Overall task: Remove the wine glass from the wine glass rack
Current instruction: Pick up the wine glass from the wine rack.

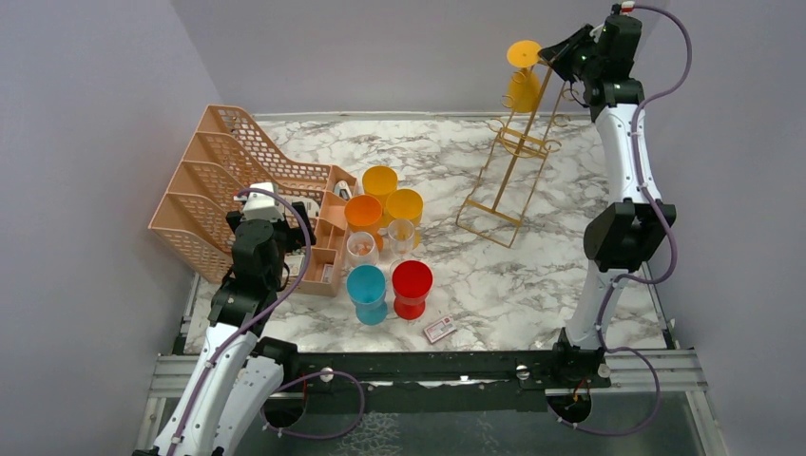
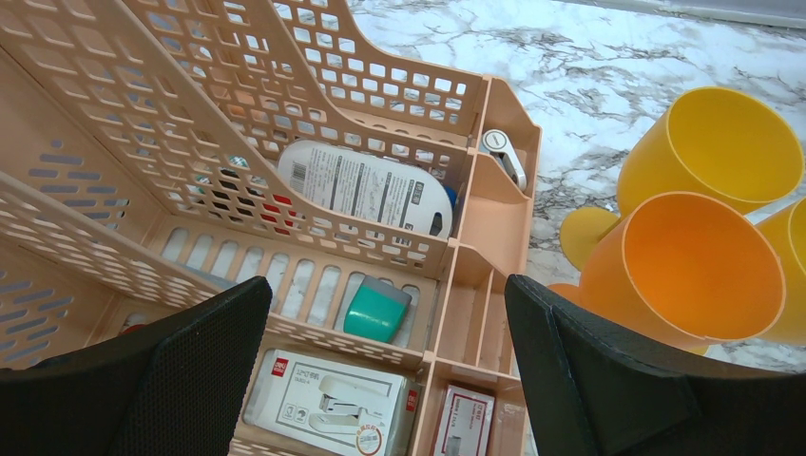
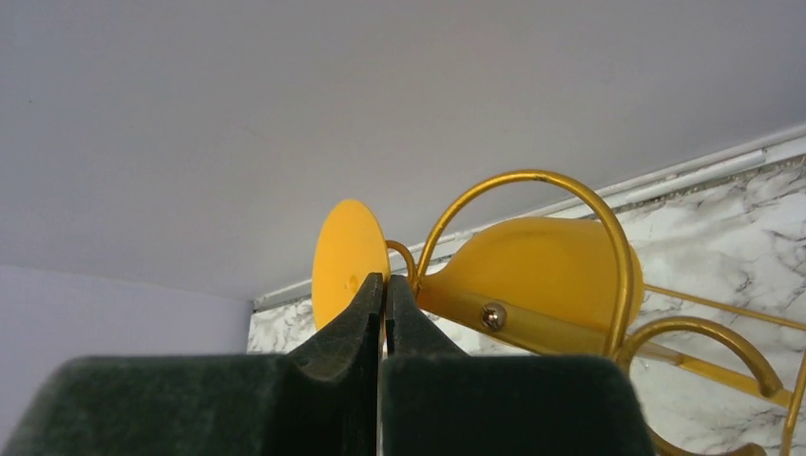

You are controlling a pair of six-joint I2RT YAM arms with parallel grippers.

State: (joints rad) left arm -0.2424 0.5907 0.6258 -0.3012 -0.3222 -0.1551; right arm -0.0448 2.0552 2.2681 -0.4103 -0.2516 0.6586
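The main risk is snagging. The wine glass point(image 1: 523, 78) hangs upside down at the top of the wine glass rack point(image 1: 521, 142), its stem passing through a gold hook point(image 3: 532, 177). A pull in the wrong direction would likely catch foot or bowl on the wire and tip the light frame over. The foot rim is thin, so it could also slip from the pinch, dropping the glass onto the worktop point(image 1: 532, 285).

The right arm reaches high and far back, and its right tool point(image 3: 385, 290) is pressed together at the edge of the foot disc, apparently clamped on its rim. The left arm sits low, and its left tool point(image 2: 385, 304) is spread wide over the peach organizer point(image 2: 285, 171), holding nothing.
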